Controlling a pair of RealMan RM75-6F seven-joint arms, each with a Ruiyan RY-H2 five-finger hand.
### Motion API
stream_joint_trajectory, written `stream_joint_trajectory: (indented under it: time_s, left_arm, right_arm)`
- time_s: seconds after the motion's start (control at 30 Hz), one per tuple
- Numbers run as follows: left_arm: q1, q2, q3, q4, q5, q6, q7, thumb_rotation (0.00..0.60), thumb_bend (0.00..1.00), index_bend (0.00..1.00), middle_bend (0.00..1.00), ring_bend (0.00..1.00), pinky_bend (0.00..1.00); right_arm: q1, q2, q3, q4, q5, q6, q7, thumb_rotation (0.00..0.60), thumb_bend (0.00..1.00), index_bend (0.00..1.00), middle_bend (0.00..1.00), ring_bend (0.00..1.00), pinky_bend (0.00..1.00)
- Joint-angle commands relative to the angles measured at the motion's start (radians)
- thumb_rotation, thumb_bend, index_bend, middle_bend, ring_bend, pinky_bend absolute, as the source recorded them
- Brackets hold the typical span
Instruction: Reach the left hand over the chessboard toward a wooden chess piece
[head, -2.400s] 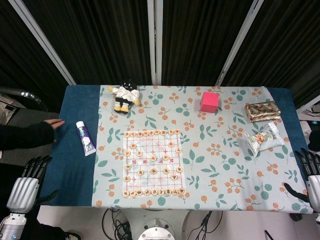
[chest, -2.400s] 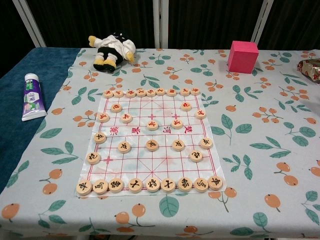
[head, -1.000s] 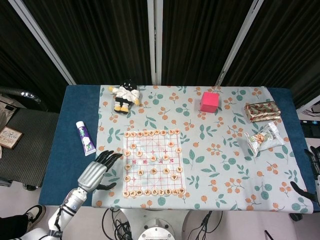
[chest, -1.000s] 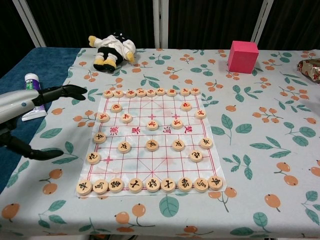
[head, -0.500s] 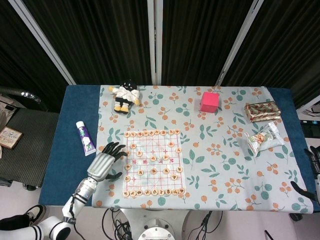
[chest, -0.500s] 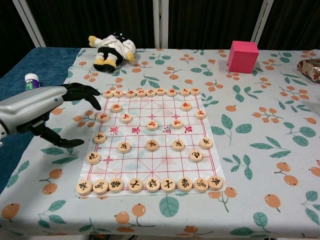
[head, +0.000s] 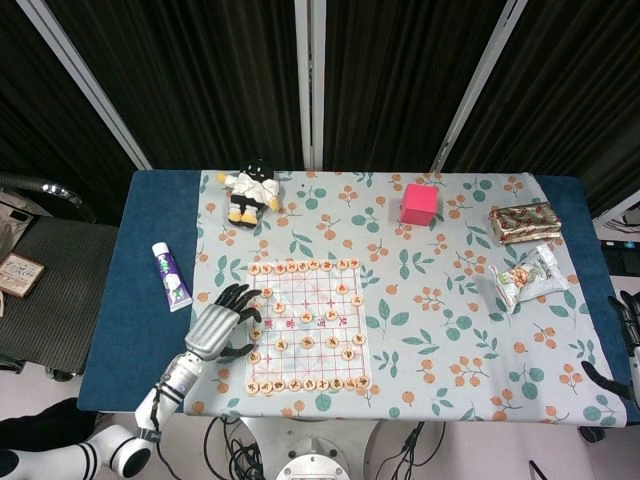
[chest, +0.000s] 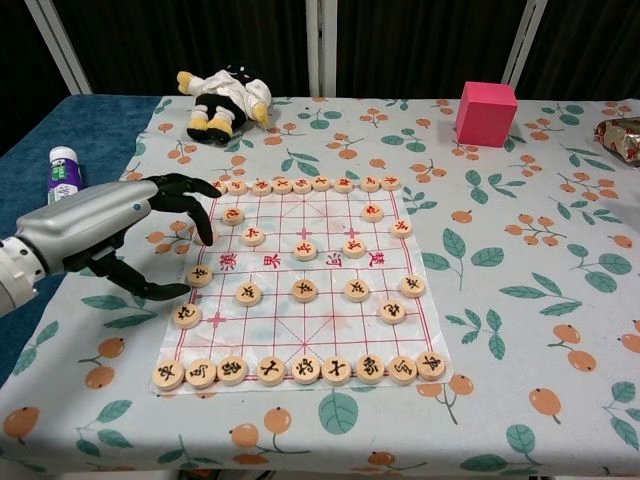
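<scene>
A white chessboard sheet (chest: 300, 310) (head: 320, 345) with red lines lies in the middle of the table, carrying several round wooden pieces. My left hand (chest: 120, 230) (head: 222, 325) hovers at the board's left edge, open, fingers spread and curved down. Its fingertips (chest: 205, 215) are above the left column, near one wooden piece (chest: 207, 235); the thumb points toward another piece (chest: 199, 275). It holds nothing. Of my right hand (head: 625, 345), only dark fingers show, at the table's far right edge in the head view.
A toothpaste tube (chest: 62, 172) lies left of the hand on the blue cloth. A plush toy (chest: 225, 100) sits behind the board, a pink box (chest: 485, 112) at the back right. Wrapped snack packs (head: 525, 222) (head: 530, 277) lie at the right.
My left hand has come from the lower left across the table and now reaches the board's left edge, fingers curling downward. A person's arm at the left has gone.
</scene>
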Motion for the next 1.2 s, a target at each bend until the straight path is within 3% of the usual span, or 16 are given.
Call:
stream_joint_trajectory:
  time_s: [0.03, 0.63, 0.87, 1.2]
  left_arm:
    - [-0.011, -0.012, 0.001, 0.014, -0.004, -0.007, 0.003, 0.6, 0.21, 0.4, 0.09, 0.0, 0.05]
    - [-0.033, -0.043, 0.006, 0.064, -0.038, -0.012, 0.03, 0.6, 0.21, 0.47, 0.09, 0.0, 0.05]
    - [-0.041, -0.036, 0.008, 0.054, -0.059, -0.033, 0.045, 0.6, 0.3, 0.48, 0.1, 0.0, 0.05]
    - [-0.045, -0.03, 0.015, 0.044, -0.068, -0.036, 0.049, 0.6, 0.32, 0.51, 0.1, 0.0, 0.05]
  right_arm:
    - [-0.001, -0.001, -0.001, 0.003, 0.002, -0.001, 0.003, 0.6, 0.08, 0.0, 0.0, 0.0, 0.0]
    - [-0.005, -0.003, 0.001, 0.028, 0.01, -0.005, 0.027, 0.6, 0.08, 0.0, 0.0, 0.0, 0.0]
    - [-0.003, -0.005, 0.003, 0.03, 0.01, -0.006, 0.027, 0.6, 0.08, 0.0, 0.0, 0.0, 0.0]
    - [-0.004, -0.005, 0.005, 0.028, 0.01, -0.002, 0.024, 0.6, 0.08, 0.0, 0.0, 0.0, 0.0]
